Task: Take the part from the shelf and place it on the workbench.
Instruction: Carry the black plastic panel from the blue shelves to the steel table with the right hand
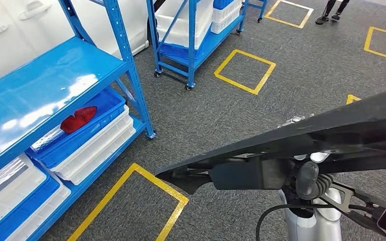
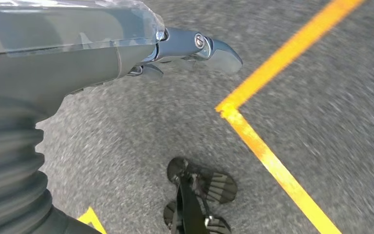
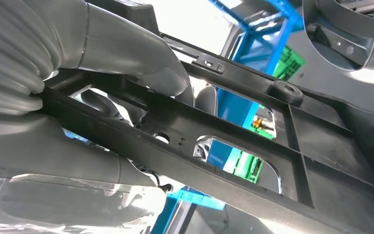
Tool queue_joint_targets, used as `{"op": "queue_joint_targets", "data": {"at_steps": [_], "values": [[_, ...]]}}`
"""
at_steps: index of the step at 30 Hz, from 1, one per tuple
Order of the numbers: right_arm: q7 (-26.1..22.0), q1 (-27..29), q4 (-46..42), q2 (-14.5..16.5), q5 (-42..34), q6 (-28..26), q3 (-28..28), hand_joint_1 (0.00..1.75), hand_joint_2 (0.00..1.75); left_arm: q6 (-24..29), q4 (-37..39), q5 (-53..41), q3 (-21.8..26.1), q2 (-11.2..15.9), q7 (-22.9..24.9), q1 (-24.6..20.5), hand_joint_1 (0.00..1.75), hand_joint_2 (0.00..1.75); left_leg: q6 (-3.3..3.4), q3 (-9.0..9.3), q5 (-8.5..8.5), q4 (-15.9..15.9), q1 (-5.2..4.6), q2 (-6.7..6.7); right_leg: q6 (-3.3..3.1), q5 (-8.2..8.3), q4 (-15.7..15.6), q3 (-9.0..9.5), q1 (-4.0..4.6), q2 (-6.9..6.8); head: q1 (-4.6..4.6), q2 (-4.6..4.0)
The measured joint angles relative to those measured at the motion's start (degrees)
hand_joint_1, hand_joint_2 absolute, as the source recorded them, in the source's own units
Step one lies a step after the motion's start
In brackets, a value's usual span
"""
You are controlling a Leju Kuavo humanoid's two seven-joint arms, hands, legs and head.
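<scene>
Head view: long black plastic part (image 1: 301, 145), ribbed with cutouts, held over grey carpet, well right of the blue shelf (image 1: 55, 75). Right hand (image 3: 121, 63) grips it, thumb over the top rail. Left hand (image 2: 185, 48) empty, fingers loosely extended.

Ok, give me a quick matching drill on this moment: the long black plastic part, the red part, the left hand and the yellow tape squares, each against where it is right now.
Things:
1. long black plastic part
2. red part
3. left hand
4. yellow tape squares

Places:
A. in a blue bin on the blue metal shelf
B. on the grey carpet floor
C. hanging above the floor, holding nothing
D. gripped in the right hand

Pairs: 1-D, 2-A, 3-C, 4-B
</scene>
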Motion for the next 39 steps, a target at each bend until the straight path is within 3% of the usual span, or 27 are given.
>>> {"op": "queue_joint_targets", "data": {"at_steps": [1, 3, 4, 6, 8, 10, 11, 12, 14, 16, 19, 21, 23, 25, 26, 27, 28, 30, 32, 33, 34, 36, 38, 39], "values": [[-0.01, 0.14, -0.03, -0.01, 0.00, -0.10, -0.13, 1.75, 1.75, -0.21, 0.00, -0.24, -0.08, 0.01, -0.21, 0.00, 0.00, 1.75, 0.20, 0.51, 0.10, -1.18, 0.02, -0.68, 0.34, 0.01, 0.19, -0.31, -0.04, 0.62, 0.00, 0.00], [-0.02, 0.49, -0.10, -0.05, 0.00, -0.21, -0.52, 1.75, 1.75, -0.47, 0.00, -0.53, -0.31, 0.03, -0.63, -0.05, 0.00, 1.75, 0.88, 0.60, 0.14, -1.35, -0.17, 0.11, 1.05, 0.25, 0.17, -0.74, -0.23, 1.78, -0.01, 0.00], [-0.02, 0.68, -0.17, -0.09, 0.00, -0.23, -0.79, 1.75, 1.75, -0.52, -0.01, -0.59, -0.48, 0.06, -0.86, -0.20, 0.00, 1.75, 1.28, 0.65, 0.28, -1.50, -0.19, 0.72, 1.34, 0.11, 0.40, -0.92, -0.27, 1.60, 0.00, 0.00], [-0.02, 0.81, -0.34, -0.18, -0.02, -0.27, -1.35, 1.75, 1.75, -0.55, -0.02, -0.60, -0.72, 0.12, -1.17, -0.51, 0.00, 1.75, 1.99, 0.72, 0.52, -1.84, -0.13, 1.92, 1.86, -1.80, 3.61, -2.52, -0.21, -0.75, 0.01, 0.00], [-0.02, 0.92, -0.38, -0.23, -0.12, -0.48, -1.58, 1.75, 1.75, -0.47, -0.02, -0.52, -0.78, 0.15, -1.16, -0.49, 0.00, 1.75, 2.38, 0.70, 0.48, -1.88, -0.35, 3.19, 2.23, -5.29, 10.84, -6.11, -0.23, -3.73, 0.01, 0.00], [-0.02, 1.28, -0.20, -0.25, -0.15, -0.74, -1.60, 1.75, 1.75, -0.20, -0.02, -0.32, -0.82, 0.15, -0.80, -0.26, 0.00, 1.75, 2.52, 0.69, 0.35, -1.84, -0.59, 4.65, 2.34, -6.91, 16.41, -9.02, -0.34, -4.85, 0.01, 0.00], [-0.02, 1.47, -0.10, -0.26, -0.08, -0.78, -1.60, 1.75, 1.75, -0.05, -0.02, -0.25, -0.84, 0.13, -0.58, -0.23, 0.00, 1.75, 2.53, 0.71, 0.29, -1.83, -0.68, 5.34, 2.25, -6.22, 16.25, -8.97, -0.34, -5.10, 0.01, 0.00], [-0.01, 1.61, -0.03, -0.27, 0.04, -0.76, -1.60, 1.75, 1.75, 0.07, -0.01, -0.20, -0.87, 0.09, -0.33, -0.27, 0.00, 1.75, 2.50, 0.79, 0.21, -1.84, -0.75, 5.99, 2.04, -4.60, 13.69, -7.65, -0.29, -5.48, 0.01, 0.00], [0.00, 1.77, -0.01, -0.27, 0.38, -0.72, -1.58, 1.75, 1.75, 0.23, 0.00, -0.33, -0.94, -0.13, 0.17, -0.42, 0.00, 1.75, 2.29, 1.08, -0.01, -1.84, -0.95, 7.01, 1.26, -1.28, 5.35, -3.12, 0.23, -7.73, 0.01, 0.00], [-0.01, 1.86, -0.03, -0.25, 0.76, -0.79, -1.47, 1.75, 1.75, 0.44, 0.00, -0.54, -0.98, -0.40, 0.67, -0.45, 0.00, 1.75, 1.82, 1.39, -0.26, -1.88, -1.10, 7.94, 0.49, -0.18, 0.52, -0.65, 0.92, -9.48, 0.01, 0.00], [0.00, 2.55, -0.28, -0.22, 1.43, -1.34, -1.13, 1.75, 1.75, 0.65, 0.00, -0.76, -1.05, -0.78, 1.00, -0.51, 0.00, 1.75, 0.92, 1.89, -0.59, -2.12, -1.11, 9.12, -0.29, 0.04, -0.49, -0.48, 1.05, -8.03, 0.00, 0.00], [-0.02, 3.06, -0.73, -0.21, 1.82, -2.15, -0.63, 1.75, 1.75, 0.64, 0.00, -0.99, -1.12, -0.96, 0.89, -0.60, 0.00, 1.75, 0.45, 1.19, -2.26, 0.06, -1.01, 6.99, -0.85, 0.53, -1.32, 0.02, 0.61, -6.84, -0.01, 0.00], [-0.03, 3.34, -1.01, -0.21, 1.99, -3.14, 0.13, 1.75, 1.75, 0.62, 0.00, -1.21, -1.15, -1.02, 0.70, -0.40, 0.00, 1.75, 0.20, -2.00, -5.88, 6.99, -0.86, 4.08, -1.20, 0.73, -1.59, 0.25, 0.44, -5.49, -0.01, 0.00], [-0.01, 3.78, -1.32, -0.22, 2.22, -4.45, 0.73, 1.75, 1.75, 0.52, 0.00, -1.37, -1.18, -1.07, 0.58, -0.08, 0.00, 1.75, 0.07, -5.42, -8.02, 13.58, -0.83, 3.32, -1.31, 0.69, -1.41, 0.23, 0.51, -3.86, -0.01, 0.00], [-0.01, 4.00, -1.64, -0.24, 2.38, -5.18, 0.91, 1.75, 1.75, 0.43, 0.00, -1.49, -1.21, -1.12, 0.58, 0.00, 0.00, 1.75, 0.05, -5.90, -7.38, 14.05, -0.79, 3.28, -1.29, 0.64, -1.26, 0.22, 0.51, -3.03, -0.01, 0.00], [0.00, 4.15, -2.06, -0.25, 2.49, -5.84, 1.07, 1.75, 1.75, 0.34, 0.00, -1.60, -1.27, -1.19, 0.59, 0.03, 0.00, 1.75, 0.07, -5.26, -5.65, 12.15, -0.73, 3.16, -1.23, 0.55, -1.08, 0.24, 0.49, -2.19, -0.01, 0.00], [-0.01, 4.23, -2.56, -0.27, 2.54, -6.37, 1.20, 1.75, 1.75, 0.26, 0.00, -1.73, -1.35, -1.24, 0.61, 0.02, 0.00, 1.75, 0.13, -3.65, -3.25, 8.30, -0.63, 2.54, -1.11, 0.42, -0.86, 0.27, 0.44, -1.38, -0.01, 0.00], [-0.02, 4.28, -3.60, -0.27, 2.46, -6.94, 1.33, 1.75, 1.75, 0.15, 0.00, -2.03, -1.48, -1.31, 0.69, -0.04, 0.00, 1.75, 0.36, -0.46, -0.16, 0.91, -0.42, 0.40, -0.69, 0.16, -0.34, 0.10, 0.46, 0.05, -0.01, 0.00], [-0.02, 4.38, -4.57, -0.29, 2.39, -7.07, 1.34, 1.75, 1.75, 0.02, 0.00, -2.32, -1.61, -1.36, 0.74, -0.03, 0.00, 1.75, 0.74, 0.60, 0.19, -1.57, -0.47, -0.45, -0.07, 0.13, -0.08, -0.27, 0.33, 1.22, -0.01, 0.00], [-0.02, 4.49, -5.04, -0.30, 2.45, -7.09, 1.36, 1.75, 1.75, -0.06, 0.00, -2.44, -1.76, -1.39, 0.69, -0.05, 0.00, 1.75, 1.04, 0.69, 0.33, -1.73, -0.55, 0.13, 0.30, 0.21, -0.11, -0.43, 0.23, 1.80, -0.01, 0.00], [-0.02, 4.61, -5.50, -0.32, 2.56, -7.15, 1.39, 1.75, 1.75, -0.16, 0.00, -2.48, -1.92, -1.46, 0.61, -0.11, 0.00, 1.75, 1.41, 0.81, 0.47, -1.93, -0.54, 0.74, 0.62, 0.18, -0.03, -0.50, 0.15, 1.92, -0.01, 0.00], [-0.02, 4.76, -6.31, -0.39, 2.77, -7.37, 1.55, 1.75, 1.75, -0.33, 0.00, -2.46, -2.21, -1.58, 0.40, -0.35, 0.00, 1.75, 2.10, 1.06, 0.77, -2.39, -0.42, 1.87, 1.12, -1.23, 2.10, -1.50, 0.29, -0.11, -0.01, 0.00], [-0.02, 4.82, -6.69, -0.51, 2.76, -7.69, 1.93, 1.75, 1.75, -0.45, 0.00, -2.32, -2.27, -1.66, 0.29, -0.38, 0.00, 1.75, 2.46, 1.14, 0.78, -2.56, -0.52, 3.07, 1.47, -4.77, 8.82, -4.81, 0.27, -3.43, 0.01, 0.00], [-0.02, 4.85, -6.74, -0.59, 2.69, -7.79, 2.15, 1.75, 1.75, -0.49, 0.00, -2.24, -2.26, -1.68, 0.27, -0.29, 0.00, 1.75, 2.54, 1.12, 0.71, -2.55, -0.62, 3.76, 1.62, -6.46, 12.89, -6.92, 0.11, -4.31, 0.01, 0.00]]}}
